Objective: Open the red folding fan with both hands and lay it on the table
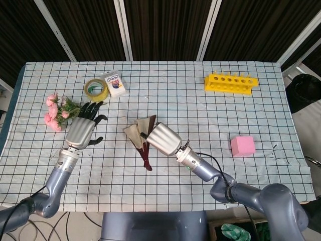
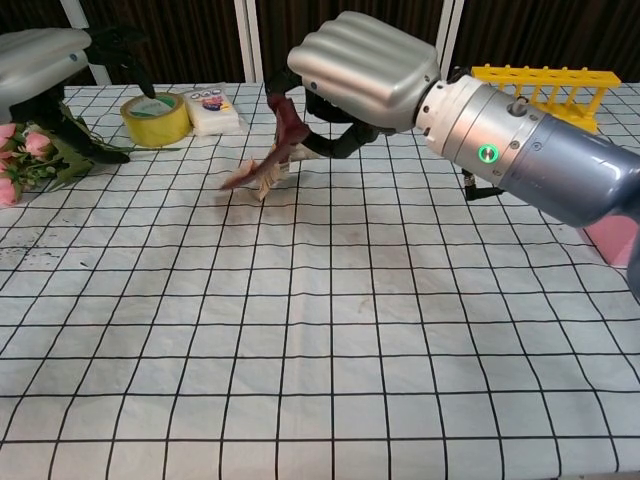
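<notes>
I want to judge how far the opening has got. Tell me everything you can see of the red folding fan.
The red folding fan is only partly spread: dark red ribs run down to a narrow point toward the table's near edge, with cream pleats fanned at the far end. It looks like paper on thin slats. The right hand grips it from the right side and holds it tilted, lifted off the checked cloth in the chest view. The left hand is apart from it, fingers spread.
</notes>
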Controlling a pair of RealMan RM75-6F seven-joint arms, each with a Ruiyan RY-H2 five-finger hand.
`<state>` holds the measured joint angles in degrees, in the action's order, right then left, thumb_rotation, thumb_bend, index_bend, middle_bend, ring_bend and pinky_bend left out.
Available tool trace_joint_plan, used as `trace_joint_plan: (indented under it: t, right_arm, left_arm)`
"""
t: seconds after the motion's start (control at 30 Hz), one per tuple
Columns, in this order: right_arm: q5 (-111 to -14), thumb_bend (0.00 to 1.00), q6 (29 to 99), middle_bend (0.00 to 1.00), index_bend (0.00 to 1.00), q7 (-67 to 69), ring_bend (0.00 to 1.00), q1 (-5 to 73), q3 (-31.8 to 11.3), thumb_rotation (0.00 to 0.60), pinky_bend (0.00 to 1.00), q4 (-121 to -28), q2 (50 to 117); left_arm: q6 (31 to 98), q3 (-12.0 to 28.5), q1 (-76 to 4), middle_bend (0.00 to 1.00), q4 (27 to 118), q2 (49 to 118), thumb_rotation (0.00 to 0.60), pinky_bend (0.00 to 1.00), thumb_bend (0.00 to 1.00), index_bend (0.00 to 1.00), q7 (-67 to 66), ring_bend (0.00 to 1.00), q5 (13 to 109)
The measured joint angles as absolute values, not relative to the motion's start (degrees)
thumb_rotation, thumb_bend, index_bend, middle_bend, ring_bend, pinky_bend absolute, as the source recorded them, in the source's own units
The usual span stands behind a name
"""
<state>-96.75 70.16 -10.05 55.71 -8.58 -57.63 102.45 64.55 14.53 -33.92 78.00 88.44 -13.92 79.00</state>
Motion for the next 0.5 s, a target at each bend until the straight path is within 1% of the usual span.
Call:
trace_joint_plan:
  t: [0.13, 0.23, 0.5]
  right_arm:
    - [-96.25, 0.44, 70.11, 0.94, 0.90, -10.44, 0.97, 55.74, -8.99, 0.600, 0.84, -58.12, 102.35]
    - [-96.04, 0.44, 70.04, 0.94, 0.90, -10.77, 0.97, 55.91, -9.28, 0.600, 0.84, -58.37, 102.23]
    - [-95.18, 0.44, 69.83, 0.94, 0.90, -11.39, 0.97, 55.85, -9.66, 0.600, 0.84, -58.61, 102.24]
  left_arm:
    - [62.03, 15.35, -37.10, 0.02, 74.84, 92.15, 0.600, 0.00, 0.17, 0.36, -14.44, 0.00, 77.42]
    - [61.36, 15.23, -38.31, 0.02, 73.33, 94.17, 0.600, 0.00, 0.17, 0.38, -14.56, 0.00, 77.10]
    - [63.12, 13.13, -38.61, 0.02, 70.98, 96.99, 0.600, 0.00, 0.17, 0.40, -12.13, 0.00, 78.61]
